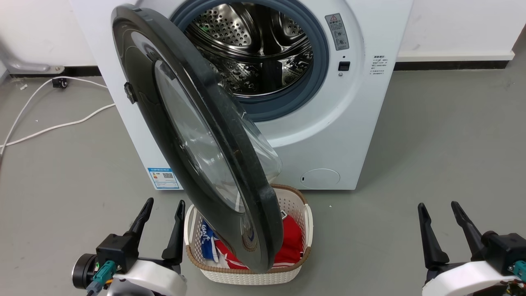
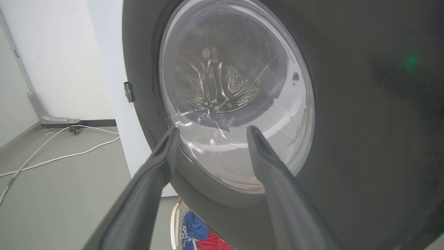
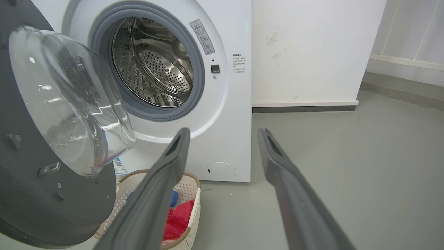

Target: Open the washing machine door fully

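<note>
Far left: a white cable (image 1: 74, 123) lies in loops on the grey floor (image 1: 61, 185), running back toward the wall.

Lower left: the left gripper (image 1: 164, 201) sits low, just beside the basket. Its fingers (image 2: 149, 184) are spread wide and hold nothing. In the left wrist view they point at the outer face of the door, close to it. I cannot tell whether either tip touches it.

Centre: the door (image 1: 230, 139) is hinged on the left of the machine (image 1: 349, 123) and stands swung out toward me, partly open. I see it nearly edge-on. Its black outer face is turned to my left, and the clear glass bowl (image 3: 69, 104) bulges to my right. The free edge hangs over the basket (image 1: 307, 222).

The basket is white lattice with a brown rim. It stands on the floor in front of the machine and holds red and blue clothes (image 1: 292, 242).

Behind the door, the steel drum (image 1: 254, 45) is exposed inside its grey gasket (image 1: 283, 102).

Lower right: the right gripper (image 1: 438, 204) sits over bare floor, well apart from the door and the machine. Its fingers (image 3: 156, 194) are equally wide apart and hold nothing. In the right wrist view they point toward the front of the machine.
</note>
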Controlling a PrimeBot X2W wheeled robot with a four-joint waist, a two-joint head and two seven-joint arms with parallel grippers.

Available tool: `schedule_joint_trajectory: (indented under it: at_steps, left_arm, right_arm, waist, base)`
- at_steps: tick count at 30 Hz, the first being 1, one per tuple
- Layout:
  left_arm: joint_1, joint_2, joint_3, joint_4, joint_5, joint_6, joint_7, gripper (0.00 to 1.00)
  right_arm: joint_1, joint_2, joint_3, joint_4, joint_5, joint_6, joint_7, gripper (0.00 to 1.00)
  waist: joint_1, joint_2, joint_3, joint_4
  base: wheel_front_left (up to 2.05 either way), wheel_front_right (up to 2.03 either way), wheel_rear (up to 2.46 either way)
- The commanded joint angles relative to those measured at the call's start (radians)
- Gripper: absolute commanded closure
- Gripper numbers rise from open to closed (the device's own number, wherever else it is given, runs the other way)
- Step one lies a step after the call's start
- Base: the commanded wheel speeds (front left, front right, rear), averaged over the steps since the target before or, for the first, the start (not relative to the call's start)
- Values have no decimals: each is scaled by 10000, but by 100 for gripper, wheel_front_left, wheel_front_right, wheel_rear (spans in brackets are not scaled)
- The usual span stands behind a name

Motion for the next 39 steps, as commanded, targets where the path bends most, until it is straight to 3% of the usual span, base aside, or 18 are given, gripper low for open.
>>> schedule_joint_trajectory:
  at_steps: [1, 12, 13, 14, 15, 26, 39]
  left_arm:
    - [-108, 52, -14, 13, -50, 36, -23, 0]
    - [-108, 95, -34, 42, -118, 132, -23, 0]
    - [-109, 100, -33, 35, -131, 130, -23, 53]
    - [-116, 110, -30, 14, -132, 128, -23, 82]
    - [-121, 115, -36, 5, -137, 134, -23, 100]
    - [-536, 141, -87, -352, -198, 225, 18, 100]
    - [-2694, 52, -123, -2755, 36, 626, 357, 100]
  right_arm:
    - [-87, 32, 16, 26, 21, -2, -45, 0]
    - [-127, 33, 119, 33, -50, -1, 30, 0]
    - [-140, 35, 129, 30, -52, -1, 31, 0]
    - [-152, 35, 135, 27, -65, -1, 27, 0]
    - [-160, 34, 146, 27, -68, -2, 20, 0]
    - [-218, 34, 156, 63, -87, -2, -24, 0]
    - [-261, 33, 118, 146, -19, -2, -215, 0]
  waist:
    - [0, 0, -1, 7]
    - [0, 0, -16, 24]
    - [0, 0, -10, 18]
    - [0, 0, -5, 13]
    - [0, 0, 0, 13]
    - [0, 0, 51, 6]
    - [0, 0, 3, 99]
  base:
    - [0, 0, 0]
    - [0, 0, 0]
    - [0, 0, 0]
    - [0, 0, 0]
    - [0, 0, 0]
    - [0, 0, 0]
    - [0, 0, 0]
